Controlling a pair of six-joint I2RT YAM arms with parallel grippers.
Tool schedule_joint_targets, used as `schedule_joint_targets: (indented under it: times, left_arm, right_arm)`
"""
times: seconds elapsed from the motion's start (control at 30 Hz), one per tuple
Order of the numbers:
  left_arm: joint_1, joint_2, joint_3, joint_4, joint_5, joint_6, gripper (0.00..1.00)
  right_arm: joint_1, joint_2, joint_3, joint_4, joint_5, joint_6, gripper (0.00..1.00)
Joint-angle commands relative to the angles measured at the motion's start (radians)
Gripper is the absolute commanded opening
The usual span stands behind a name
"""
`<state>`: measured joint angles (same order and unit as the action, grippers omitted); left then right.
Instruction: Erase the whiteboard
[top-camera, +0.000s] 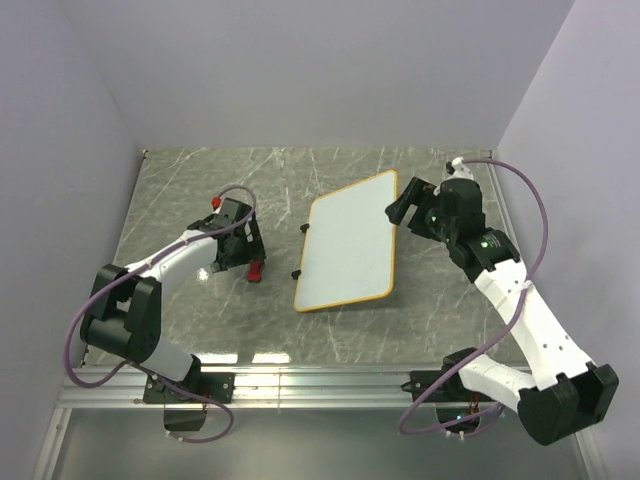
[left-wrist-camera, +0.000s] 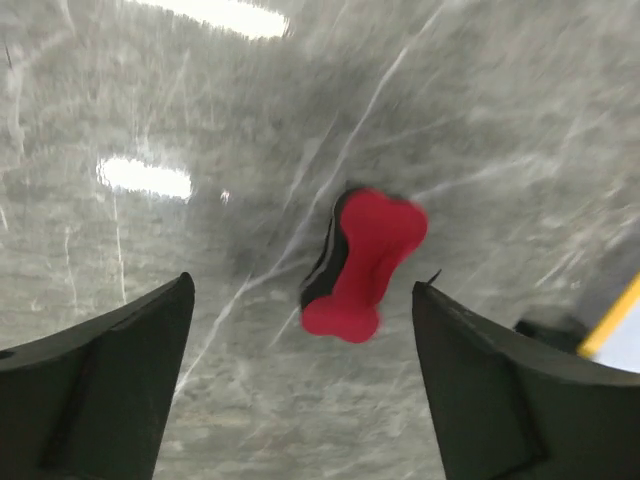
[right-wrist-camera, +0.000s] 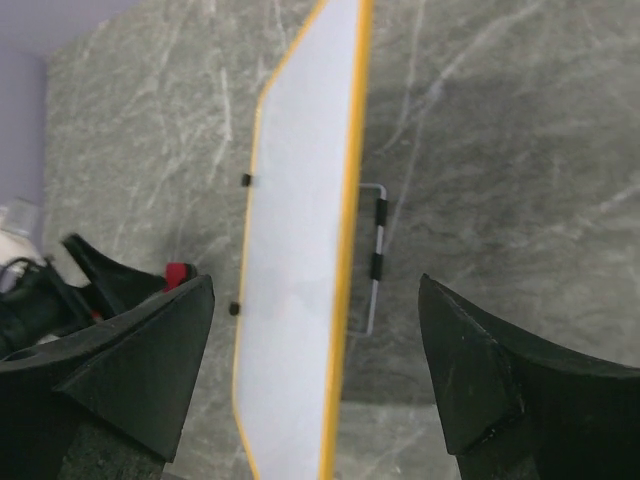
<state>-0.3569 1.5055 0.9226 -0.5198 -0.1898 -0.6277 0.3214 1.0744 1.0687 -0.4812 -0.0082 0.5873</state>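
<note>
The whiteboard (top-camera: 345, 245) lies mid-table, white with an orange frame and two black clips on its left edge; I see no marks on it. In the right wrist view the whiteboard (right-wrist-camera: 300, 250) stands tilted on a wire stand (right-wrist-camera: 376, 262). The red bow-shaped eraser (top-camera: 256, 270) lies on the table left of the board. My left gripper (top-camera: 243, 252) is open and empty just above the eraser (left-wrist-camera: 362, 262), which lies ahead of and between the fingers (left-wrist-camera: 302, 285). My right gripper (top-camera: 402, 208) is open and empty by the board's far right corner (right-wrist-camera: 315, 285).
The grey marble table (top-camera: 200, 190) is boxed in by pale walls at the back and both sides. A metal rail (top-camera: 320, 385) runs along the near edge by the arm bases. The board's orange corner (left-wrist-camera: 612, 322) shows at the right of the left wrist view.
</note>
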Motion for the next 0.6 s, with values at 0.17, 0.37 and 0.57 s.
schedule_joint_targets:
  times: [0.17,0.37,0.57]
  left_arm:
    - [0.001,-0.076,0.234,-0.097,-0.045,0.013,1.00]
    - [0.001,-0.160,0.470,-0.201,-0.043,0.026,0.99]
    - [0.001,-0.261,0.624,-0.215,-0.234,0.045,1.00]
  right_arm:
    - [-0.019,-0.093,-0.041,-0.085,0.037,-0.049,0.98]
    - [-0.021,-0.174,-0.052,-0.137,0.014,-0.032,0.99]
    - [-0.019,-0.299,-0.108,-0.201,-0.042,-0.027,0.99]
